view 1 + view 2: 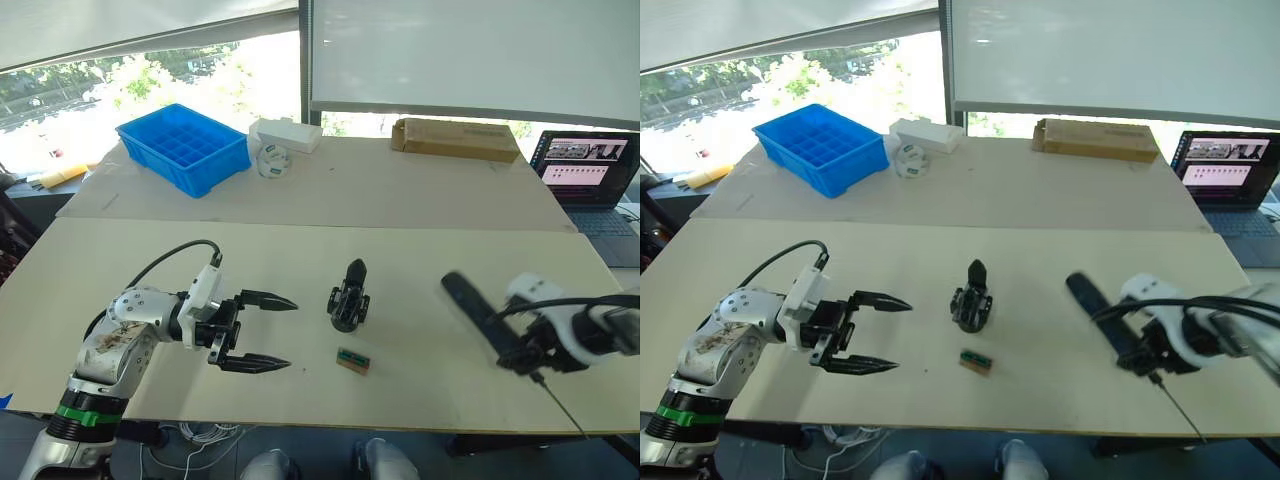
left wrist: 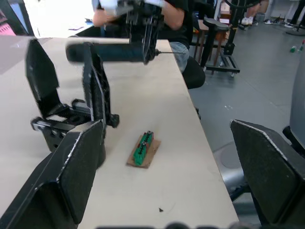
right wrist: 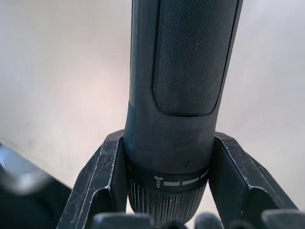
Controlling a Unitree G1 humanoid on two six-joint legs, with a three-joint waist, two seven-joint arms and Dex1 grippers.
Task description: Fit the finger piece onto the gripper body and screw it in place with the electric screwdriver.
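Black gripper body (image 1: 349, 297) stands mid-surface, two pointed fingers up. Small green-and-tan block (image 1: 354, 361) lies just beside it, nearer robot. Loose finger piece: cannot tell where.

Left end effector (image 1: 282, 335) wide open, empty, fingers aimed at body, near but apart.

Right end effector (image 1: 524, 352) clamped on electric screwdriver (image 1: 481, 310) near bit end; handle slants toward gripper body, thin bit points off surface edge.

Judgement: screwdriver rigid, long, likely tail-heavy; textured sleeve offers grip. Body stiff, blocky, tippable; hold at round base.
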